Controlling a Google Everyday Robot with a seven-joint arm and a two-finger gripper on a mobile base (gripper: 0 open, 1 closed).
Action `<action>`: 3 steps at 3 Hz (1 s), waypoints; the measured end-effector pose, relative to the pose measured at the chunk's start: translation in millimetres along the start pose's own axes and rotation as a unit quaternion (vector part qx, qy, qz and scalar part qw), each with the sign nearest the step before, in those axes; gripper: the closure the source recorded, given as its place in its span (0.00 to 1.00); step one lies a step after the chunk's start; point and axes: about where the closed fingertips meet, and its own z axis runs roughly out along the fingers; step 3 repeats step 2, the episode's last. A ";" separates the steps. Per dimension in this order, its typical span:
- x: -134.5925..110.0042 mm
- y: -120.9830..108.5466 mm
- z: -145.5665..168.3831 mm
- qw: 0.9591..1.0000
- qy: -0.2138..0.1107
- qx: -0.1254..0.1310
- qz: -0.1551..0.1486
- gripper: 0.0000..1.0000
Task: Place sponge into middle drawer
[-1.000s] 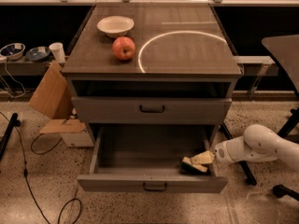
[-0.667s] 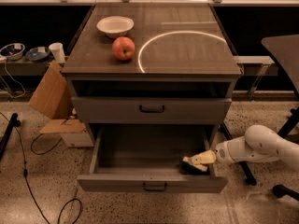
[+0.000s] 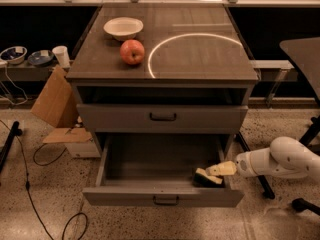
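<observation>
Gripper [image 3: 219, 170] was just inside the open middle drawer [image 3: 125, 196] at its right wall, just above the sponge [image 3: 206, 179]; whether it clasped the sponge could not be told. The sponge lay in the drawer's front right corner. Farther back, an apple [image 3: 132, 52] and a bowl [image 3: 123, 28] stood on the table [image 3: 200, 59].

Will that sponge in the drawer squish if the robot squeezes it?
Probably squishy: the sponge looks like foam with a pale layer. Likely light, and its blocky shape shouldn't roll in the middle drawer. The gripper sits right by it, at the drawer's front right.
</observation>
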 end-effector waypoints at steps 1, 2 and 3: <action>-3.2 0.8 -14.4 1.000 -0.025 0.000 -0.008 0.00; -3.2 0.8 -14.4 1.000 -0.025 0.000 -0.008 0.00; -3.2 0.8 -14.4 1.000 -0.025 0.000 -0.008 0.00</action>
